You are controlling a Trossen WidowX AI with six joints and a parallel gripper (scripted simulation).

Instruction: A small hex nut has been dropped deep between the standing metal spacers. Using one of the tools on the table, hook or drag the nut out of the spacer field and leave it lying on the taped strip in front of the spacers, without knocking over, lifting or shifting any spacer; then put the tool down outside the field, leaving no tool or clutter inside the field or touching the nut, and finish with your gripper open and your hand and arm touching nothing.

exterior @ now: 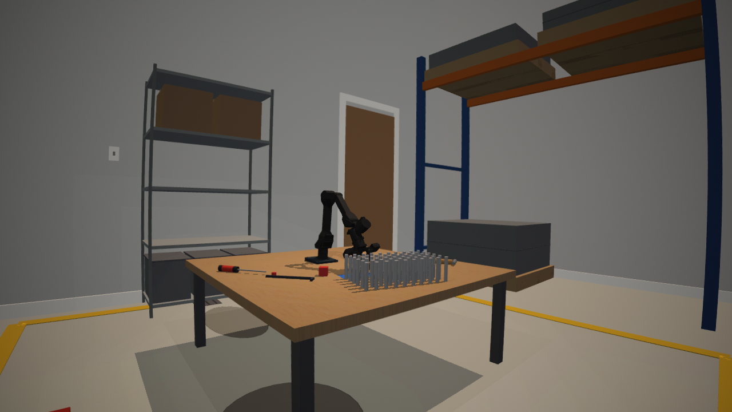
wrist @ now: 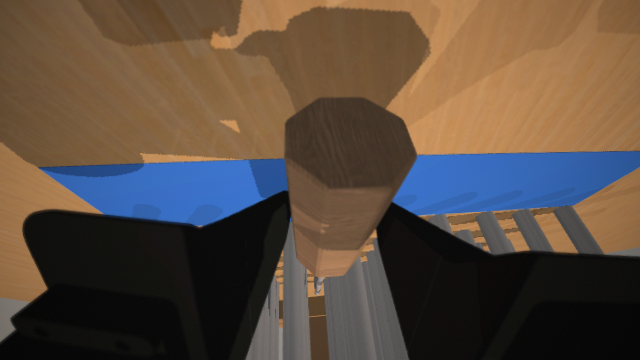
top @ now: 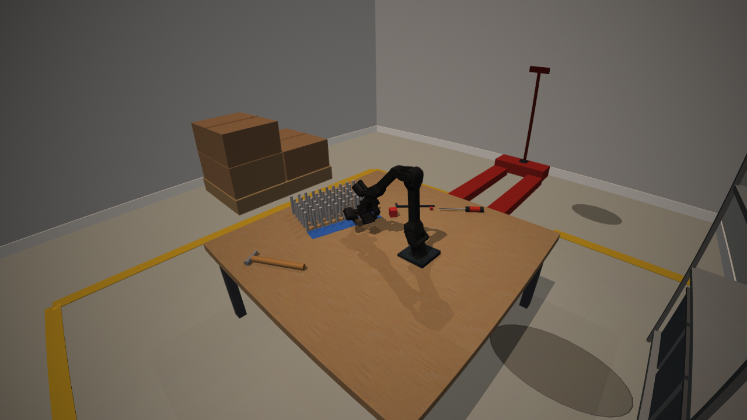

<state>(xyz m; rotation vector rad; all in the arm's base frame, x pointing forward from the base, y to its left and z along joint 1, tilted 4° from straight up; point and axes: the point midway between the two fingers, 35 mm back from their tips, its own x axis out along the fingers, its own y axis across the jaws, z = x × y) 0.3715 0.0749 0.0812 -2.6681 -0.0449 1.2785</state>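
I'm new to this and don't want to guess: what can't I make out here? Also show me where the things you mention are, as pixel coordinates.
- Hex nut: not identifiable in any view; spacers (top: 319,209) (exterior: 404,271) crowd the field.
- Tool's far end: wrist view, mostly behind its own wooden handle (wrist: 345,150).
- Gripper's fingertips: exterior view, too small and dark.

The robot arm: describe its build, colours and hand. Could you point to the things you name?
The arm (top: 413,200) (exterior: 326,217) is matte black, with angular, chunky joints and a dark square base plate (top: 422,262) (exterior: 311,260). Its hand (wrist: 334,204) has two black, tapering fingers. I see no cables.
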